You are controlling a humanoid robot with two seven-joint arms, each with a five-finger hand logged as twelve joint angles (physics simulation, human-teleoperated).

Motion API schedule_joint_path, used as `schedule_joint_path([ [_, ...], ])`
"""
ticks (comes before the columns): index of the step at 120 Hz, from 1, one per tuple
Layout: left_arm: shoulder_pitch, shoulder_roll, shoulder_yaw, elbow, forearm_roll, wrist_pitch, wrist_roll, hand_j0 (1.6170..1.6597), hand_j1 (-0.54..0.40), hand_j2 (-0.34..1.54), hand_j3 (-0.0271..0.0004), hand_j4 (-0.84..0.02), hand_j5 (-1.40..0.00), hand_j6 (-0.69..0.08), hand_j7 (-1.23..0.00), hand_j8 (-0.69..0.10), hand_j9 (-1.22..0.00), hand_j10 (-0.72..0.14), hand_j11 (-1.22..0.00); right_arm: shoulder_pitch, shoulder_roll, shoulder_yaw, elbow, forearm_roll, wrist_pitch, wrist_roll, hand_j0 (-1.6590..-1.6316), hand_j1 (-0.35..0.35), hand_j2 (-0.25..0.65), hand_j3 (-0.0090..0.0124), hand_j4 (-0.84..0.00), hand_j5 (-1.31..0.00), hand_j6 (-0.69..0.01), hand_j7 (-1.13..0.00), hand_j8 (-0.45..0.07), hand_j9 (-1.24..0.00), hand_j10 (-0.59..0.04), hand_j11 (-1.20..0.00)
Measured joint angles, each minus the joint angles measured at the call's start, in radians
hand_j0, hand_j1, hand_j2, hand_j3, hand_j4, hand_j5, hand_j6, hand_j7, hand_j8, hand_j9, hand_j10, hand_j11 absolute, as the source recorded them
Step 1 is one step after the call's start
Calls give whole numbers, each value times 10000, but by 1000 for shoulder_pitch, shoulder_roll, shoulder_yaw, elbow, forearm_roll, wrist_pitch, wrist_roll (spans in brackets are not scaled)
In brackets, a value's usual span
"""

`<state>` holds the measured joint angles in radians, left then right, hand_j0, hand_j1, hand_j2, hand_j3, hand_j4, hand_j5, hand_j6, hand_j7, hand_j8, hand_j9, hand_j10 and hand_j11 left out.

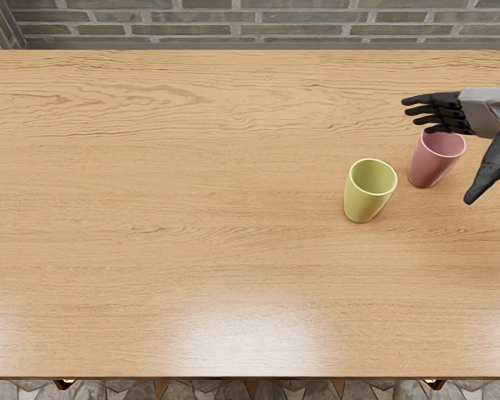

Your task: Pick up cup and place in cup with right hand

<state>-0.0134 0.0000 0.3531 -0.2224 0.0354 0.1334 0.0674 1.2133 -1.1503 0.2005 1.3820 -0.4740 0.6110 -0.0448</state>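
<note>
Reaching in from the picture's right edge, my right hand point(448, 152) has its fingers spread and holds nothing. The fingers pass over the back rim of a pink cup point(432, 167), and the thumb points down to that cup's right; whether hand and cup touch, I cannot tell. A yellow-green cup point(366, 198) stands upright a little nearer and to the left of the pink one, with a small gap between them. Both cups have their mouths up. My left arm is out of view.
The wooden table point(175, 200) spans the whole width of the picture. Its back edge runs along a grey brick wall point(233, 23), and its front edge lies above a stone-patterned floor point(262, 389).
</note>
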Motion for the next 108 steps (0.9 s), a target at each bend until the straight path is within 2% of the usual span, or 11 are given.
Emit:
schedule_joint_path([
  [12,0,0,0,0,0,0,0,16581,3489,3,-2,-2,-4,-3,-3,-3,-3,-2,-3,2,4,6,12,0,0,-7,-16581,-3150,-42,0,-366,-409,-385,-400,-373,-405,-359,-403],
  [17,0,0,0,0,0,0,0,16581,3489,4,-2,-2,-4,-3,-3,-3,-3,-2,-3,3,9,24,21,0,0,-32,-16581,-3149,-43,0,-368,-409,-387,-401,-375,-406,-361,-403],
  [29,0,0,0,0,0,0,0,16581,3489,3,-2,-1,-3,-2,-3,-2,-3,-1,-3,6,13,91,51,0,0,-139,-16581,-3149,-44,0,-367,-409,-386,-401,-374,-406,-360,-403],
  [39,0,0,0,0,0,0,0,16581,3489,3,-2,-2,-3,-3,-3,-3,-3,-2,-2,13,10,167,115,-2,0,-293,-16581,-3141,-48,0,-372,-414,-392,-406,-379,-411,-365,-409],
  [50,1,0,0,0,0,0,0,16581,3489,2,-2,-1,-3,-1,-2,-1,-2,0,-2,16,30,231,177,-7,0,-413,-16581,-3131,-52,0,-376,-422,-395,-414,-383,-419,-368,-416],
  [54,0,0,0,0,0,0,0,16581,3489,2,-1,-1,-3,-2,-2,-2,-2,-1,-2,18,40,245,200,-18,0,-450,-16581,-3128,-54,0,-379,-424,-398,-416,-385,-421,-370,-418],
  [59,1,0,0,0,0,0,0,16581,3489,2,-1,-1,-3,-2,-2,-2,-2,-1,-2,18,50,257,237,-50,0,-481,-16581,-3125,-56,0,-380,-426,-399,-418,-387,-423,-372,-420],
  [67,0,0,0,0,0,0,0,16581,3490,2,-1,-2,-2,-2,-2,-2,-2,-1,-2,17,63,266,289,-107,0,-512,-16581,-3120,-58,0,-383,-428,-402,-420,-389,-425,-373,-423],
  [77,0,0,0,0,0,0,0,16581,3489,2,-1,-1,-2,-2,-2,-1,-2,-1,-2,13,104,269,328,-225,-41,-530,-16581,-3117,-58,0,-386,-431,-407,-423,-393,-428,-376,-426],
  [93,0,0,0,0,0,0,0,16581,3490,1,-1,-1,-2,-2,-1,-2,-1,-1,-1,-18,159,266,350,-394,-143,-543,-16581,-3114,-58,0,-387,-433,-409,-425,-393,-430,-376,-428],
  [108,0,0,0,0,0,0,0,16581,3490,1,-1,-1,-1,-1,-1,-1,-1,0,-1,-62,218,261,357,-490,-213,-546,-16581,-3113,-55,0,-385,-434,-407,-426,-391,-431,-374,-429],
])
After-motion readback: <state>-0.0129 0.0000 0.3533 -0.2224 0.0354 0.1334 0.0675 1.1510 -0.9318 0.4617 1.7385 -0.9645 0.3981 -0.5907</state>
